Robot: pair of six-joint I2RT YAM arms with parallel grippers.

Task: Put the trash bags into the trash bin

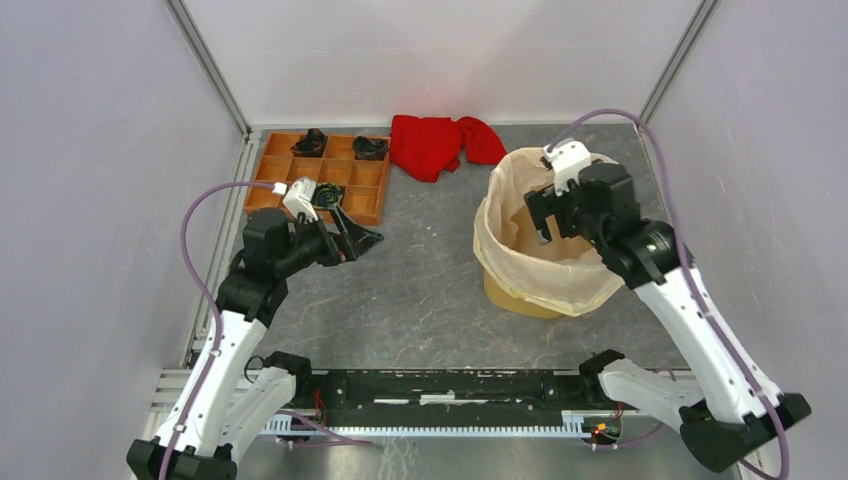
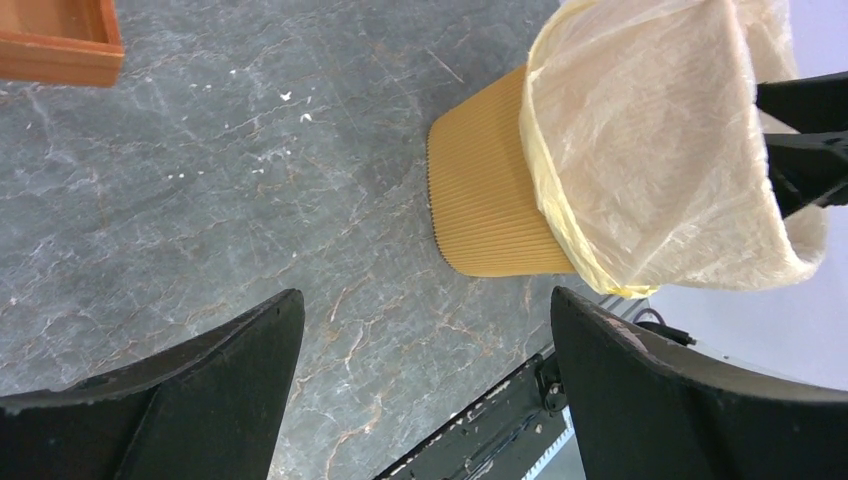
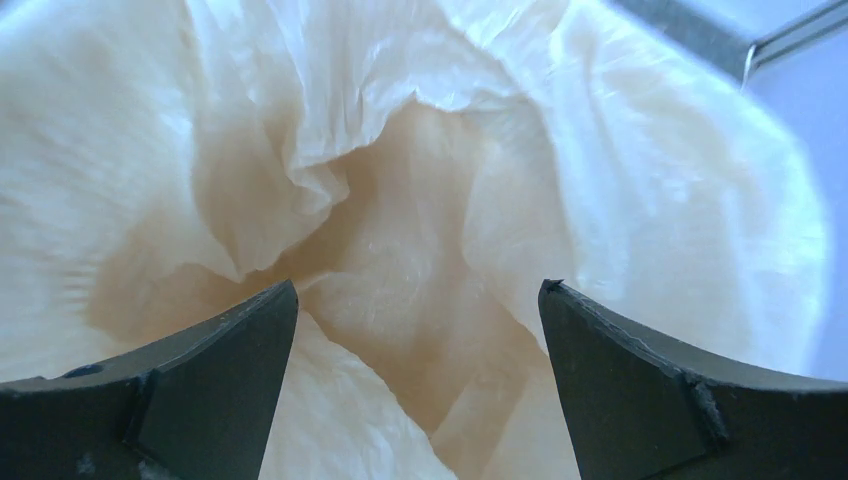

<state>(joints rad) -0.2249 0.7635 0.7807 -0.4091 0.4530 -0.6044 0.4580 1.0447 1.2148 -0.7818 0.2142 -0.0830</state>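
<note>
Now, our right gripper [image 3: 418, 290] hung just above the mouth of the trash bin [image 1: 517, 298], its jaws spread wide and holding nothing. Directly beneath and between its fingers lay the trash bag [image 3: 400, 190], lining the inside of the bin in crumpled folds that sank toward the bin's middle. We could not tell whether the fingertips touched the plastic. The bag's upper edge was turned outward over the bin's rim and draped down the outer wall, leaving only the bin's lower part bare.

Our left gripper [image 1: 362, 240] hovered well to the left of the bin. Its jaws were likewise fully apart and empty, and it pointed toward the bin's side. The bin stood upright on the grey table [image 1: 420, 300]. Farther left of the bin, beyond that gripper, sat a wooden tray [image 1: 322, 178]. A red cloth [image 1: 435, 145] lay behind the bin and to its left.
</note>
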